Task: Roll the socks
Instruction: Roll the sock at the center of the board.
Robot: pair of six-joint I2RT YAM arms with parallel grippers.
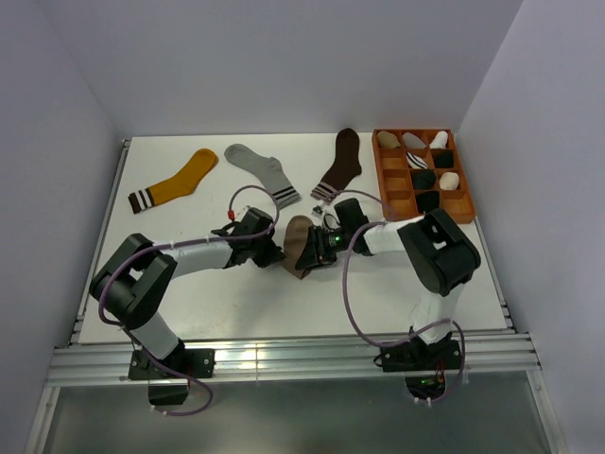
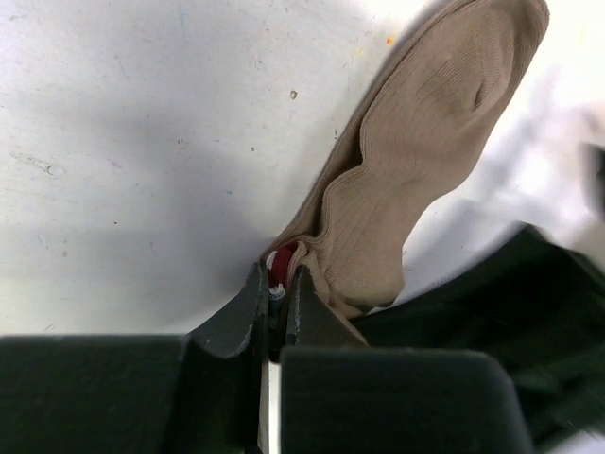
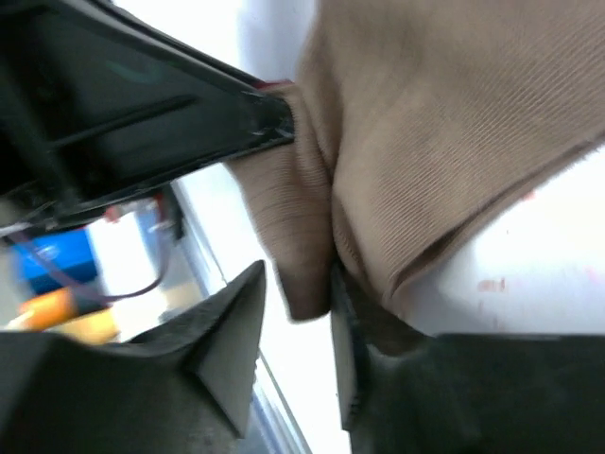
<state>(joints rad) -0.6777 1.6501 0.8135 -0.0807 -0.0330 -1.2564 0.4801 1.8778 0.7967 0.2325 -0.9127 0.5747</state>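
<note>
**Top view.** Both arms meet at the middle of the tabletop (image 1: 189, 303). The left gripper (image 1: 281, 253) and right gripper (image 1: 310, 248) face each other with the taupe sock (image 1: 297, 235) between them. Neither jaw gap can be made out from this view.

**Left wrist view.** The left gripper's jaws are pressed narrow on the cuff end of the sock. A strip of maroon and white shows between the fingers (image 2: 248, 307). The sock body runs up and to the right, away from the gripper, creased lengthwise.

**Right wrist view.** The right gripper's jaws stand partly apart with a hanging fold of the sock between them.
- The fold touches one finger (image 3: 348, 355).
- A sliver of light separates the fold from the other finger, so the fabric is not pinched.
- The dark tip of the left gripper meets the sock at upper left.

**Top view only.**
- A mustard sock (image 1: 180, 180), a grey sock (image 1: 257, 168) and a brown sock (image 1: 342, 163) lie flat across the far half of the tabletop.
- The striped cuff of the brown sock lies near the right arm.
- An orange tray (image 1: 395, 189) sits at the far right corner. Several of its compartments hold pale or black bundles, which are too small to identify.

**Surface and room.**
- The tabletop is white and matte, with small specks visible in the left wrist view.
- Plain pale walls (image 1: 284, 57) close three sides.
- A metal rail (image 1: 284, 364) along the near edge carries both arm bases.
</note>
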